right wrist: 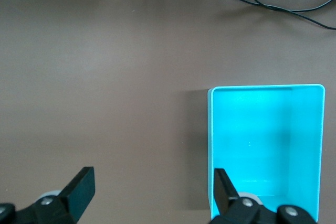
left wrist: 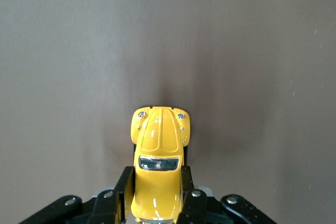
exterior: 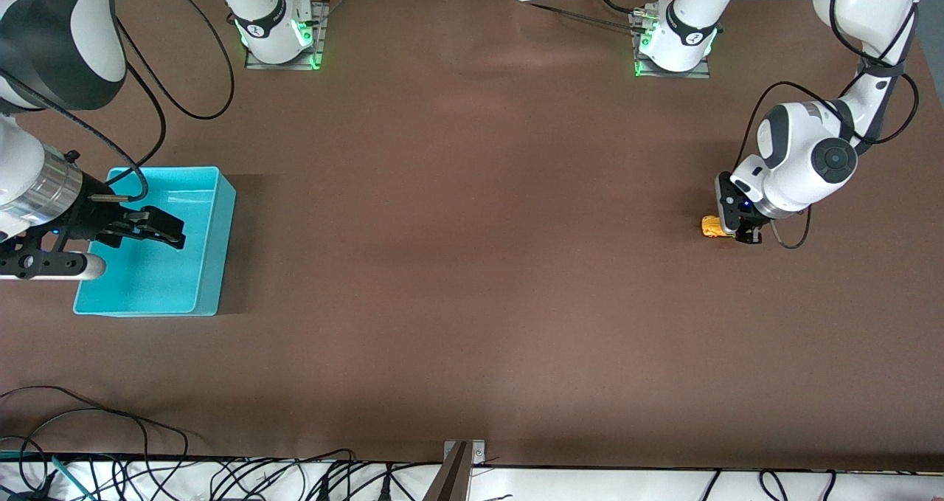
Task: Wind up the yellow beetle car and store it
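A brown table (exterior: 472, 265) fills nearly the whole front view, with the two arm bases along its top edge and loose cables along the bottom edge.

At the middle of the frame's left-hand edge in that view sits a turquoise plastic bin (exterior: 210, 265), an open rectangular tub standing at the right arm's end of the table. Nothing shows inside it: its floor is bare in the front view, and in the right wrist view the bin (right wrist: 265, 129) occupies the lower right-hand part of the picture with only a smooth turquoise bottom visible.

The right gripper (exterior: 147, 229) hangs over the bin's interior, its arm coming in from the left-hand edge of the front view. Its fingers (right wrist: 81, 187) are spread wide apart and hold nothing; in the right wrist view one finger is over bare table and the other over the bin's wall.

The left gripper (exterior: 745, 228) is at the middle right-hand side of the front view, low at the table surface at the left arm's end, well apart from the bin. Its fingers (left wrist: 125, 190) are clenched on the yellow beetle car (left wrist: 159, 166), pressing the two sides of the body at its rear half. The car's hood and headlights stick out past the fingertips, and its windscreen lies just ahead of them. In the front view the car (exterior: 712, 226) peeks out beside the gripper.
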Robot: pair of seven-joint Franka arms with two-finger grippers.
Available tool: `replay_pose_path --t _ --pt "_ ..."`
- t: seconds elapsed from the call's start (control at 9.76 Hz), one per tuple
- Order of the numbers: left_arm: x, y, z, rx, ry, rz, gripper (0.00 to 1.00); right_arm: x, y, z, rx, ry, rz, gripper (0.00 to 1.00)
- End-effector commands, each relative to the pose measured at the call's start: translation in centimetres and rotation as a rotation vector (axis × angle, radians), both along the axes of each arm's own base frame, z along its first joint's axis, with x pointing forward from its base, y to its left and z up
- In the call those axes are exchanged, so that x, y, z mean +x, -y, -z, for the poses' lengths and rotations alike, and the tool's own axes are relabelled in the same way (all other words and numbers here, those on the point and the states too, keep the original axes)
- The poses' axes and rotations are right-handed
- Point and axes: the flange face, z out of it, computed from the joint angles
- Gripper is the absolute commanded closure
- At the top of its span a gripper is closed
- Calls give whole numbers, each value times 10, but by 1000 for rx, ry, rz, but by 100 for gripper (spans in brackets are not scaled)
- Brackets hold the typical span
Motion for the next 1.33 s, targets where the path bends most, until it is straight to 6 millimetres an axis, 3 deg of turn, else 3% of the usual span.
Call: replay_pose_path --t 0.0,0.2,0.41,0.92,1.13,1.23 --pt "-8 -27 28 18 -33 20 100 -2 0 -1 5 -5 9 0" --pt "-15 -55 29 35 -39 -21 100 -2 0 -1 5 -4 9 0" --pt "-18 -70 28 39 -35 6 100 -1 0 1 5 -5 9 0" --pt "-9 -72 19 41 -10 -3 100 -1 0 0 5 -2 9 0" --pt "-6 -72 17 43 -4 -2 82 -1 0 0 4 -2 9 0" --pt "-4 -71 15 43 1 -1 67 -1 0 0 5 -2 9 0"
